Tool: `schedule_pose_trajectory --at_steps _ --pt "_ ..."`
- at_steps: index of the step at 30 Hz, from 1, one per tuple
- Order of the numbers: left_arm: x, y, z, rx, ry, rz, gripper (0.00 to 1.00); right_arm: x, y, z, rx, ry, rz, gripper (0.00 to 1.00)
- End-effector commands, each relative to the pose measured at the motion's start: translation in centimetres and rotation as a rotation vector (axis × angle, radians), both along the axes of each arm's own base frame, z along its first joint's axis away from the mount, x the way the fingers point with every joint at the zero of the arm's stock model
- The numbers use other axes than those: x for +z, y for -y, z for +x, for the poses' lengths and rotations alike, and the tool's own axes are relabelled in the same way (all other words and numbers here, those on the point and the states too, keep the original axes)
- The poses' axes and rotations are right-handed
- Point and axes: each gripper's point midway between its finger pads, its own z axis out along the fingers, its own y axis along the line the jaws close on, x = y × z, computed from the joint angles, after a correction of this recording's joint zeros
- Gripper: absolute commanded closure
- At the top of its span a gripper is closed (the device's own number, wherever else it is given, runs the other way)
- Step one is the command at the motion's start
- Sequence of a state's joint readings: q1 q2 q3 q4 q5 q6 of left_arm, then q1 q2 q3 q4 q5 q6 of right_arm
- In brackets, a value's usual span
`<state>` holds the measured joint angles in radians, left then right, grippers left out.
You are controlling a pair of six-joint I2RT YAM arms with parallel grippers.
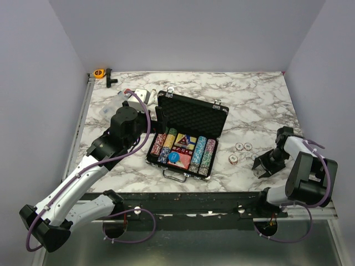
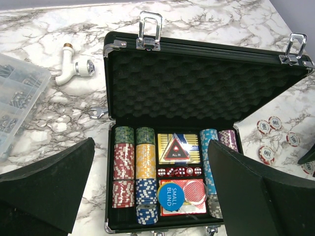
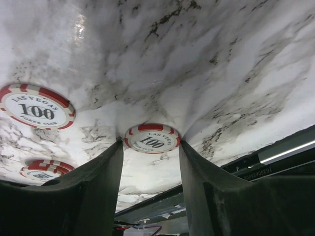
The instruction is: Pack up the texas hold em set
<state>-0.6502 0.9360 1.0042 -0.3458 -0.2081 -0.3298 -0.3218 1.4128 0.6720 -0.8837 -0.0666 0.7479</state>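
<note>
The black silver-trimmed briefcase (image 1: 222, 109) lies open mid-table, its foam lid (image 2: 197, 83) propped up. Inside are rows of multicoloured chips (image 2: 124, 167), red dice (image 2: 179, 171), an ALL IN triangle (image 2: 176, 150), a red card deck (image 2: 197, 209), a blue SMALL BLIND disc (image 2: 171, 195), and a clear disc. My left gripper (image 2: 151, 142) hangs wide open and empty above the case. Loose red-and-white chips (image 1: 239, 146) lie to the right of the case. My right gripper (image 3: 150, 147) rests on the table, fingertips touching both sides of one flat 100 chip (image 3: 151, 138).
A clear plastic compartment box (image 2: 15, 98) and a white pipe fitting (image 2: 74, 69) lie left of the case. An orange tape measure (image 1: 99, 72) sits at the back left corner. More 100 chips (image 3: 37, 109) lie left of the right gripper. The table's front edge (image 3: 285, 150) is close by.
</note>
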Motion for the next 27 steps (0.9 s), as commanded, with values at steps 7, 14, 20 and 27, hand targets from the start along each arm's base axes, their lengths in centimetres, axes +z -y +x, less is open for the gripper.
schedule_pose_trajectory --at_steps 7,14,20,27 --pt "1.0 0.3 -0.1 -0.008 0.016 -0.011 0.03 -0.8 1.6 3.5 -0.088 0.159 -0.101 0.43" --pt "1.2 0.1 -0.1 -0.005 0.022 -0.013 0.03 -1.4 2.5 1.8 -0.158 0.087 -0.17 0.42" --pt "1.1 0.1 -0.1 -0.005 0.023 -0.013 0.03 -1.2 3.5 1.3 -0.188 0.062 -0.221 0.44" --pt "1.2 0.1 -0.1 -0.003 0.024 -0.011 0.03 -0.9 4.2 1.0 -0.22 0.052 -0.248 0.47"
